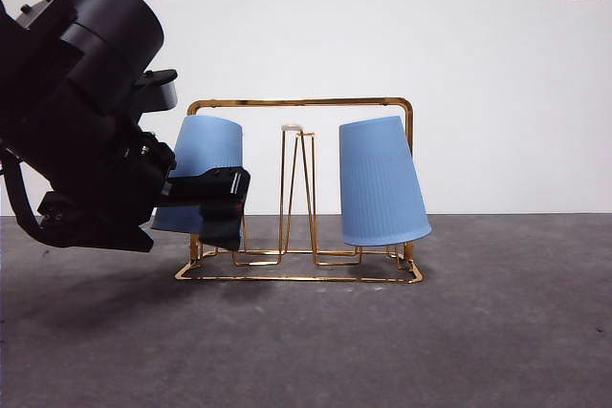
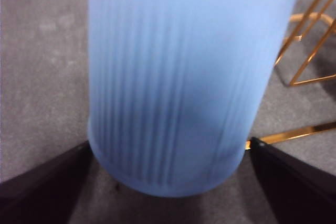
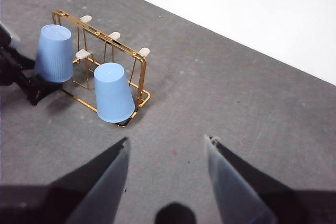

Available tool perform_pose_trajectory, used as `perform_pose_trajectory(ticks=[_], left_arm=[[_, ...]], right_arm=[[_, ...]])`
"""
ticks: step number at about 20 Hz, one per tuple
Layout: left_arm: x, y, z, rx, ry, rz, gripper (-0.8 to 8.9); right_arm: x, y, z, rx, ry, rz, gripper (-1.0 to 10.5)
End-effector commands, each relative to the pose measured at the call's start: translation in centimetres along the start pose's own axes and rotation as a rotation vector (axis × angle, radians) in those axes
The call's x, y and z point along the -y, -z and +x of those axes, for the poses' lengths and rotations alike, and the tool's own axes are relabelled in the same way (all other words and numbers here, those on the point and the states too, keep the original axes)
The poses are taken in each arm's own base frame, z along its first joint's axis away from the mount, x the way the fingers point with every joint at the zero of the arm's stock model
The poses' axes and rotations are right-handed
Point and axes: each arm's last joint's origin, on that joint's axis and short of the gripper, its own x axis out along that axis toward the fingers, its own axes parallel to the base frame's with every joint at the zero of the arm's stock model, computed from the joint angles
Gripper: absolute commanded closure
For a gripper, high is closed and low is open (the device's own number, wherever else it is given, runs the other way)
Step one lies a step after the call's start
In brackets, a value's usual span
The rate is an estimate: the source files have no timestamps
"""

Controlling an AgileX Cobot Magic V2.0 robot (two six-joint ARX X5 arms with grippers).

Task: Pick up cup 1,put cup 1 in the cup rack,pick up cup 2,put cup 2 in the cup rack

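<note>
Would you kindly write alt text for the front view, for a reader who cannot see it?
A gold wire cup rack on a grey table holds two upturned blue cups. The left gripper, big and dark, reaches in around the left cup; the right cup sits tilted, untouched.

Left tool [image 1: 215,207] and its bulky arm block rack's left end, jaws either side of left blue cup [image 1: 203,174]. Right blue cup [image 1: 381,183] fills cup rack [image 1: 306,188] right end. Between cups – narrow gap, barred by upright pegs [image 1: 297,188]. Counter [image 1: 497,312] right of rack open – right tool [image 3: 165,174] well apart, jaws spread.
</note>
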Motion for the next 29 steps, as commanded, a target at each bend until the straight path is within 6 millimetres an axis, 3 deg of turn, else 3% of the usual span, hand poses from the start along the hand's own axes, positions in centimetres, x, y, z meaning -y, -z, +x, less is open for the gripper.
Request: perform_pose_trajectory(ticks=[1,9,13,19,20,21,22,23,24,25,29], left_arm=[[0.0,-0.3,0.0,0.015,0.010,-0.025,2.71],[-0.1,0.0,-1.9,-0.173,0.107,-0.068,2.74],[-0.2,-1.0,-5.3,-0.257,0.187,-0.070,2.80],[-0.8,-3.8,-12.9,-0.222,0.470,-0.104,2.85],[-1.0,-4.4,-14.4,-0.188,0.519,-0.106,3.39],[-1.2,-4.9,-15.6,-0.158,0.555,-0.106,4.71],[-1.4,-5.4,-17.1,-0.122,0.592,-0.105,6.88],[-1.6,-5.9,-18.2,-0.095,0.608,-0.105,8.45],[-1.9,-6.5,-19.5,-0.066,0.627,-0.103,8.21],[-2.1,-6.9,-20.4,-0.047,0.635,-0.102,8.21],[-2.6,-8.0,-23.1,-0.022,0.637,-0.084,8.18]], right_arm=[[0.0,0.0,0.0,0.004,0.004,0.005,7.0],[0.0,0.0,0.0,0.003,0.004,0.006,7.0],[0.0,0.1,0.0,-0.010,-0.001,0.007,7.0],[-0.3,0.6,0.1,-0.058,-0.084,0.033,7.0],[-0.4,0.6,0.0,-0.059,-0.112,0.036,7.0],[-0.4,0.6,0.0,-0.059,-0.136,0.037,7.0],[-0.6,0.5,0.1,-0.063,-0.167,0.040,7.5],[-0.7,0.5,0.2,-0.067,-0.193,0.047,8.3],[-0.8,0.5,0.2,-0.070,-0.217,0.067,9.3],[-0.9,0.4,0.3,-0.076,-0.236,0.069,9.6],[-1.0,0.3,0.5,-0.085,-0.246,0.095,9.6]])
